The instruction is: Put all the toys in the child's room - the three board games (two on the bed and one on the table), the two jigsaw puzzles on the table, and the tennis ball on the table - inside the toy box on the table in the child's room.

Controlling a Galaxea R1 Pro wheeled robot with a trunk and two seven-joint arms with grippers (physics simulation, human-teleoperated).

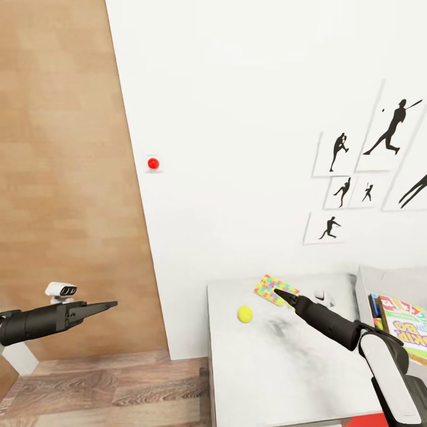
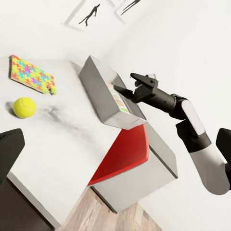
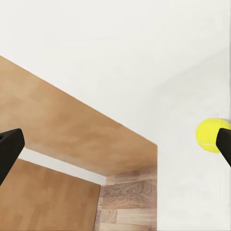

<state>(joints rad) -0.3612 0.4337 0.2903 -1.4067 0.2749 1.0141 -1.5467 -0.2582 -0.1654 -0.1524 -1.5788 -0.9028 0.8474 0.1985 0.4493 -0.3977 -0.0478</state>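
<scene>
A yellow tennis ball (image 1: 245, 314) lies on the white table (image 1: 267, 373), and a colourful jigsaw puzzle (image 1: 267, 287) lies just behind it. My right gripper (image 1: 286, 293) hovers at the puzzle's near edge, open and holding nothing. The right wrist view has the ball (image 3: 209, 135) beside one finger (image 3: 224, 144). At the table's right end is the grey toy box (image 1: 367, 283) with a board game (image 1: 409, 329) inside. My left gripper (image 1: 110, 305) is open, off the table's left side. The left wrist view looks over the ball (image 2: 24, 107), puzzle (image 2: 33, 74), box (image 2: 103, 96) and right gripper (image 2: 131, 83).
A wooden wall panel (image 1: 65, 178) and wood floor (image 1: 118, 385) lie left of the table. A white wall with a red button (image 1: 153, 163) and framed silhouettes (image 1: 391, 127) stands behind. A red panel (image 2: 126, 151) sits beneath the table by a grey block (image 2: 144, 180). A small white device (image 1: 61, 290) stands near my left arm.
</scene>
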